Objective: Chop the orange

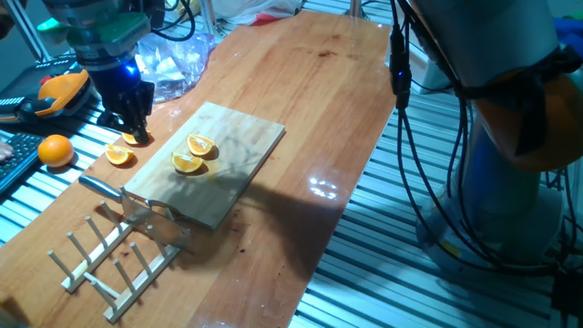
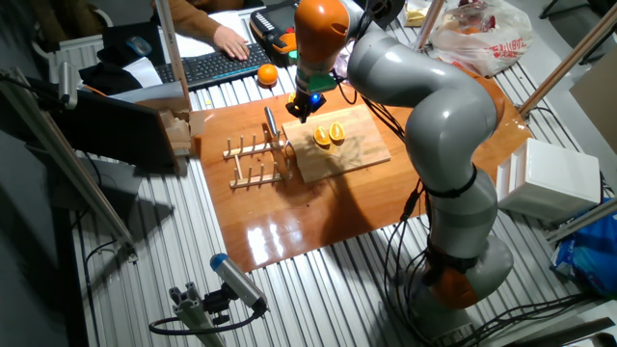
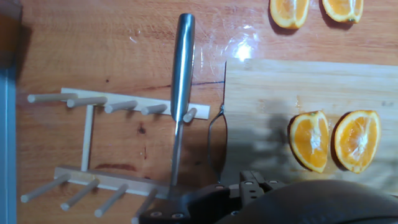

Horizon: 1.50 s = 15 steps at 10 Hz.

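Orange [image 1: 194,155]: lies in two wedge-shaped pieces, cut faces up, side by side on the cutting board [image 1: 246,150]. Judged already chopped; board serves as the cutting surface and keeps the bench [image 1: 310,82] unmarked.

Knife [image 1: 123,194]: stands in the wooden peg rack [image 1: 114,260] with the blade between the pegs and the handle sticking out. Likely set clear of the fruit.

Two smaller wedges [image 1: 126,148]: off the board, near the gripper [image 1: 133,123].

Whole orange [image 1: 56,149]: well apart, at the bench edge.

Jaws: state cannot be told; nothing visibly clamped, tips well above the bench.
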Available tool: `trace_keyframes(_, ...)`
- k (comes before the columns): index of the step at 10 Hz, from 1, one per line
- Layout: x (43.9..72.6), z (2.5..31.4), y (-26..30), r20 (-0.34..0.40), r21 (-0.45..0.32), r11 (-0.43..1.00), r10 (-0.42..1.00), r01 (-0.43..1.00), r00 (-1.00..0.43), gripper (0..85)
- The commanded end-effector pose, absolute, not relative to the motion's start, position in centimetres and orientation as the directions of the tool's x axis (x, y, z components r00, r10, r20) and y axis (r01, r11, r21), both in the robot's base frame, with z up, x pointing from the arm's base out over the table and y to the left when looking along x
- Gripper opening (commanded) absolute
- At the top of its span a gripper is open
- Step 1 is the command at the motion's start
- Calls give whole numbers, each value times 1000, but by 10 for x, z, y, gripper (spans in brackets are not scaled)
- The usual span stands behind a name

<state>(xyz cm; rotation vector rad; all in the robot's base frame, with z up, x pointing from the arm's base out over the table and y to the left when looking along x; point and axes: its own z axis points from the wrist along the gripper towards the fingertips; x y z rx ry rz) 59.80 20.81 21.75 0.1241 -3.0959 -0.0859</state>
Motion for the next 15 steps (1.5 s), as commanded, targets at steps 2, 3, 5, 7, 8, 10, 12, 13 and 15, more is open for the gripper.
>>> trace_keyframes(2, 598, 218, 212, 32, 53, 996, -79, -77, -996, 0)
trace_keyframes(3, 599, 218, 213, 28, 51, 996, -79, -77, -997, 0)
trace_keyframes(5, 599, 218, 214, 31, 52, 995, -85, -83, -996, 0)
trace_keyframes(7, 601, 218, 214, 23, 50, 994, -94, -93, -995, 0)
trace_keyframes(8, 600, 218, 214, 21, 50, 994, -94, -93, -995, 0)
trace_keyframes(10, 600, 219, 216, 23, 50, 995, -92, -91, -995, 0)
trace_keyframes(12, 601, 219, 218, 24, 50, 995, -91, -89, -996, 0)
trace_keyframes(13, 601, 220, 219, 23, 50, 995, -92, -91, -995, 0)
trace_keyframes(15, 601, 220, 219, 24, 51, 994, -94, -93, -995, 0)
